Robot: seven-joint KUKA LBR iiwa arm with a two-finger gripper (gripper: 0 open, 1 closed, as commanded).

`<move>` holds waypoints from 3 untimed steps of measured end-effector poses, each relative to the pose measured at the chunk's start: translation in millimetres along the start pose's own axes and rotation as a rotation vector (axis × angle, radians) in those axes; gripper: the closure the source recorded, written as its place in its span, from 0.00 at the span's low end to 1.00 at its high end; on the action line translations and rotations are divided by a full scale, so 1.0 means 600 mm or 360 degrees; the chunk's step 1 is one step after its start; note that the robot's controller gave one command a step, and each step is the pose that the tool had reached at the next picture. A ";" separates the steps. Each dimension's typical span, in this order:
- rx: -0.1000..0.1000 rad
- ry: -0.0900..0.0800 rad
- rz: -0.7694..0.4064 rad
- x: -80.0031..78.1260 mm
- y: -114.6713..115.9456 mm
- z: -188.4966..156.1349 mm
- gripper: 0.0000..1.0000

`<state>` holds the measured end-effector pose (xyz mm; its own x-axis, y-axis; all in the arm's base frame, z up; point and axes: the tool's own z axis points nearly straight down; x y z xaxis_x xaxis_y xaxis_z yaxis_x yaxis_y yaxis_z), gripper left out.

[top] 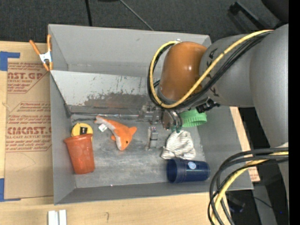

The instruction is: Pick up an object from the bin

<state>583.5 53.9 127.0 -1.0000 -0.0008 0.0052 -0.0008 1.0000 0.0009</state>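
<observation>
The gripper (158, 128) hangs low over the bare middle of the bin (117, 170), under the arm's orange cover (183, 71). Whether it is released or clenched I cannot tell, and nothing shows in its grasp.

Nearest to it is a striped grey-and-white cloth (179, 145), crumpled just beside the gripper on the near-wall side and a little toward the arm. It looks like the readiest pick, needing only a short shift that way and a drop. Beyond the cloth, further toward the near wall, a dark blue cup (187, 171) lies on its side. A green ribbed piece (193, 117) sits close on the arm side, partly under the wrist.

On the side away from the arm lies an orange toy fish (122, 132), near but apart. Its long axis slants roughly toward the gripper, so a grasp there would have to close across the body. Well past it, by the far side wall, stand an orange cup (80, 154) and a small yellow thing (82, 129), touching or nearly so
</observation>
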 end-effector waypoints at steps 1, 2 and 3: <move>-0.0001 -0.0010 0.0001 -0.002 0.000 -0.008 0.00; -0.0001 -0.0019 0.0072 -0.008 0.082 0.068 0.00; -0.0002 -0.0009 -0.0025 -0.003 0.133 0.111 0.00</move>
<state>584.9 133.6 60.2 -0.9999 -0.0167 -0.0008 -0.0167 0.9999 0.0021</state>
